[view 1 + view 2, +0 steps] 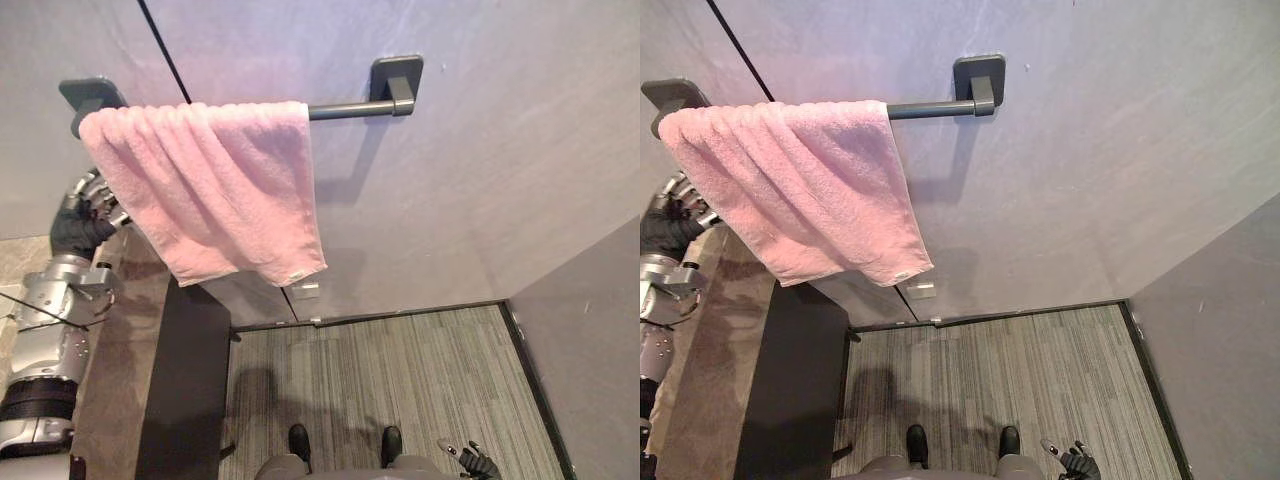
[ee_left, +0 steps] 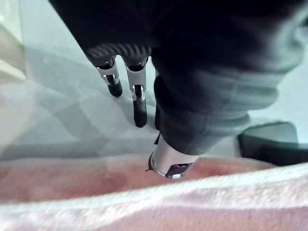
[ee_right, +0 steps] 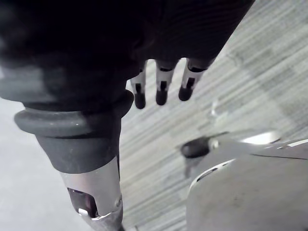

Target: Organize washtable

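Observation:
A pink towel (image 1: pixel 215 190) hangs folded over a dark rail (image 1: pixel 345 108) on the grey wall, bunched toward the rail's left end. Its lower edge slants down to a corner with a small label. My left arm rises along the left side, and its fingertips reach the towel's left edge. In the left wrist view my left hand (image 2: pixel 211 82) is open, fingers (image 2: pixel 139 103) straight against the wall just above the towel (image 2: pixel 144 202), nothing held. My right hand (image 1: pixel 478 462) hangs low over the floor, open and empty, its fingers (image 3: pixel 161 91) straight.
A brown stone countertop (image 1: pixel 120 370) with a dark cabinet side (image 1: pixel 190 390) stands at the lower left. Striped grey carpet (image 1: pixel 400 380) covers the floor. A grey side wall (image 1: pixel 590 350) closes the right. The rail's right bracket (image 1: pixel 397 75) is bare.

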`<state>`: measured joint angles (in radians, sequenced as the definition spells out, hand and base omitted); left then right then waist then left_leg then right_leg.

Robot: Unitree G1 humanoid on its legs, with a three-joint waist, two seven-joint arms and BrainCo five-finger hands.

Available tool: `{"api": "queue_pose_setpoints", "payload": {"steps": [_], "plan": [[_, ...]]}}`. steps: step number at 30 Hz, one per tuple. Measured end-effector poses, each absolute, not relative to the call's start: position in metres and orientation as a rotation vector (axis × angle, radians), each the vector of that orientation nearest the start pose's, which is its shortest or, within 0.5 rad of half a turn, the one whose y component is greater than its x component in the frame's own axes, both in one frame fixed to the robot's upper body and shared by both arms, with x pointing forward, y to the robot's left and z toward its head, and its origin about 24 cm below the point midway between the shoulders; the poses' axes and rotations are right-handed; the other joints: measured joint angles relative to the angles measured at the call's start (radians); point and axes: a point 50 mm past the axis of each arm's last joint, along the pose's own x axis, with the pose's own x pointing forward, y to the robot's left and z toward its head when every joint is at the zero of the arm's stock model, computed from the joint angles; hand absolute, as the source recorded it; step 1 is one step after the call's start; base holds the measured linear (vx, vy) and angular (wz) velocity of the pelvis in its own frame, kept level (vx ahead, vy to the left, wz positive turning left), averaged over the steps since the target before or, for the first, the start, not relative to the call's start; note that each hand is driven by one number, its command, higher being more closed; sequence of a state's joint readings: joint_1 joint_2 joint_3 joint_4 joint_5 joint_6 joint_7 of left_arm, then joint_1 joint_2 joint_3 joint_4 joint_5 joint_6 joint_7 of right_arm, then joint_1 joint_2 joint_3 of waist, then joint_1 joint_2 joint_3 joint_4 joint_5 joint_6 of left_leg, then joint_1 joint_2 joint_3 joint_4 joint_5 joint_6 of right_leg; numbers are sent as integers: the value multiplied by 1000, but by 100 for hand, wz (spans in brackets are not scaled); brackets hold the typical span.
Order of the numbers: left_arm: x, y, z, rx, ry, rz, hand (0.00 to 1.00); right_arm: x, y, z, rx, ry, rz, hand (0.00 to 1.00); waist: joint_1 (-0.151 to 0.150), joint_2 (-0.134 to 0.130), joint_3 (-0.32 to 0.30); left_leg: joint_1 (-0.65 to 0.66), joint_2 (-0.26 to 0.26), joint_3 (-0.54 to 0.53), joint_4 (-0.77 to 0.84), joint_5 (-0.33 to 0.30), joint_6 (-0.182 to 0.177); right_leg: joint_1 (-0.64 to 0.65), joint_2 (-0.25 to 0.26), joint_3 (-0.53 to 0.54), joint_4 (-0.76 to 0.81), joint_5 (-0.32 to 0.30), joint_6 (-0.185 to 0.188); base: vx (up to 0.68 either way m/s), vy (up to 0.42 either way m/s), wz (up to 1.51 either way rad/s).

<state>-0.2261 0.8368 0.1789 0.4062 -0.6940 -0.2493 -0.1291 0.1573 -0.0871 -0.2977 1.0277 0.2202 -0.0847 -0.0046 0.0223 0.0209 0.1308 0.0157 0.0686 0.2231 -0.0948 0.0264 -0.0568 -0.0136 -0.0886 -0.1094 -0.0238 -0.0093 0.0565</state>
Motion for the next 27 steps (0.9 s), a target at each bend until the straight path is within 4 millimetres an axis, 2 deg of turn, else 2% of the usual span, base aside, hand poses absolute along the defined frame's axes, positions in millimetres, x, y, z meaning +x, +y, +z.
{"api": "queue_pose_setpoints", "payload": {"steps": [4, 9, 17, 19, 25, 27], "plan": [[273, 371, 164, 112, -309, 269, 0, 61, -227, -160, 236, 1047, -494, 0, 19, 1, 0, 14, 0, -1, 0, 0, 0, 14, 0, 0, 0, 0, 0, -16, -5, -1], [272, 377, 167, 130, -301, 278, 0, 61, -227, -160, 228, 1051, -487, 0, 22, 4, -1, 16, 0, -4, 0, 0, 0, 17, 0, -2, 0, 0, 0, 0, 0, 0], [270, 379, 170, 197, -228, 138, 0, 58, -226, -160, 216, 1061, -445, 0, 21, 4, -1, 24, -1, -5, 0, 0, 0, 27, 0, -3, 0, 0, 0, 0, 0, 0], [270, 376, 166, 206, -190, 93, 0, 58, -225, -160, 207, 1065, -427, 0, 19, 4, -1, 26, -1, -5, 0, 0, 0, 27, 0, -2, 0, 0, 0, 0, 0, 0], [267, 340, 160, 237, -177, -115, 0, 59, -224, -161, 190, 1072, -385, 0, 18, 5, -2, 26, -1, -5, 0, 0, 0, 27, 0, -2, 0, 0, 0, 0, 0, 0], [266, 337, 161, 239, -181, -128, 0, 59, -224, -161, 189, 1073, -384, 0, 16, 6, -3, 26, 0, -4, 0, 0, 0, 27, 0, -2, 0, 0, 0, 0, 0, 0]]}}
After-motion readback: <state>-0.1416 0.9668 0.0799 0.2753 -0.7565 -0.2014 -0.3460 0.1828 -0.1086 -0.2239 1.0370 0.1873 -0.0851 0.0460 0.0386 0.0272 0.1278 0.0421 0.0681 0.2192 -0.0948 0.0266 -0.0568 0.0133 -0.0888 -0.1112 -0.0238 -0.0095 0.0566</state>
